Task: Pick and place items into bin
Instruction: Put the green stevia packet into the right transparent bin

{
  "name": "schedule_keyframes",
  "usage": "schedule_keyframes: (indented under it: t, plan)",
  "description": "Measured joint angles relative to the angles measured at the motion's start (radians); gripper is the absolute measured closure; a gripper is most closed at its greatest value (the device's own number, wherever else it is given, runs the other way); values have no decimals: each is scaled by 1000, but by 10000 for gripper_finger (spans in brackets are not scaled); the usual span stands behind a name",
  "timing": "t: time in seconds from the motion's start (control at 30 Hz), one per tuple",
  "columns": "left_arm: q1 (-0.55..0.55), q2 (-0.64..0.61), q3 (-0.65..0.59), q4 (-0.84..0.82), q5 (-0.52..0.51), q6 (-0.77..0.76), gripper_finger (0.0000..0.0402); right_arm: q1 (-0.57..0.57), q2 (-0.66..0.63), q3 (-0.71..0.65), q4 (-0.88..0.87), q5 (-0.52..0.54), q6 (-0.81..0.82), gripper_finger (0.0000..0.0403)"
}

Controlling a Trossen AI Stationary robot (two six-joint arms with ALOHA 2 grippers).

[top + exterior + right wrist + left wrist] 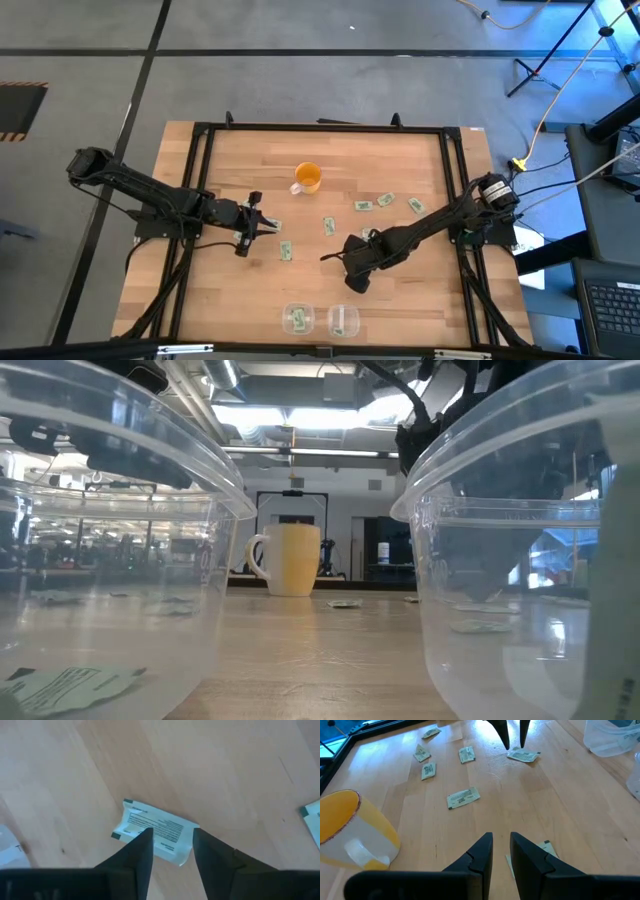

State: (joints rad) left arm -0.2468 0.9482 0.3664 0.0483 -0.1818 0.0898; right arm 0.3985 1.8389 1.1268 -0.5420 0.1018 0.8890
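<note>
Black jointed arms, tapered black claws

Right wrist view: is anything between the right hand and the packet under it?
Nothing visible. The right hand hangs directly over the packet, fingers open to either side of it, with only bare table around. A second packet lies apart, at the frame's edge, clear of the approach.

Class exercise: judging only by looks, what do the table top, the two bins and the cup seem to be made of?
Table top: pale wood, somewhat glossy, with visible plank seams and grain.
Bins: clear plastic, glossy; the room shows through the walls.
Cup: probably glazed ceramic, orange-yellow, smooth, with a white handle.
</note>
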Motion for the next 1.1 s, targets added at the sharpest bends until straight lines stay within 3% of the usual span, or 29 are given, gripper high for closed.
schedule_keyframes:
  t: [0.37,0.83,1.1]
  plan:
    - [0,0,0,0,0,0,341,0,62,4,1,20,0,284]
    - [0,0,0,0,0,0,341,-1,74,3,-23,21,-6,396]
    - [0,0,0,0,0,1,341,8,62,37,-62,52,-44,400]
